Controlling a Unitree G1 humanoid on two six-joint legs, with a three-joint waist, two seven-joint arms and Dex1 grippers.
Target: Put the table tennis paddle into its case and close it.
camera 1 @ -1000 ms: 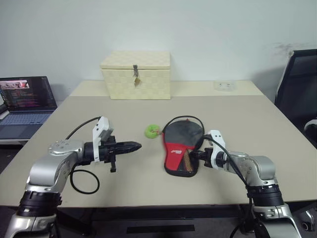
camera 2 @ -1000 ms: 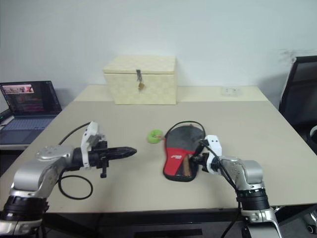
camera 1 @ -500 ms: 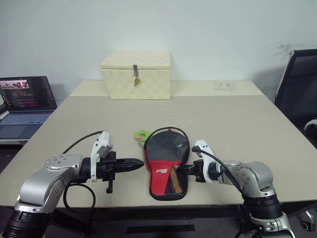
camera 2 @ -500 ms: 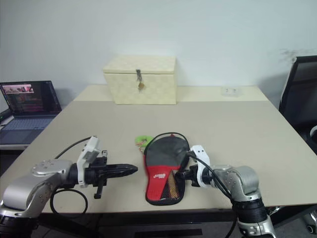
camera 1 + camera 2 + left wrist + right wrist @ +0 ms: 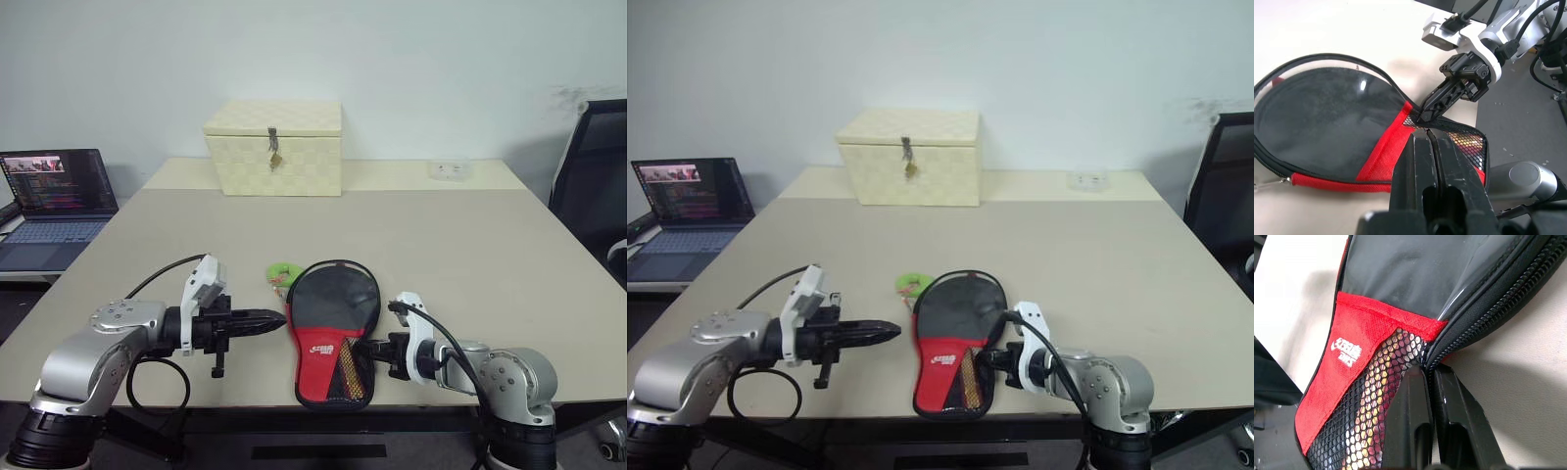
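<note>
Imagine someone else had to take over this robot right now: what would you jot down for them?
Left gripper: shut, holding nothing, tip beside the case's left edge.
Right gripper: fingers pinched at the edge of the case, by the mesh pocket.
Case lies flat near the table's front edge, its green pull at the top left. A wooden handle shows through the mesh, so the paddle looks to be inside.
Left: I cannot tell whether the zip is fully shut; check, then let go.

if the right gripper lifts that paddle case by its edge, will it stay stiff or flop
The case is soft fabric and mesh, so its edges would probably sag. It lies flat and filled out, so likely something stiffens it. The right gripper pinches its edge, so it may swing.
</note>
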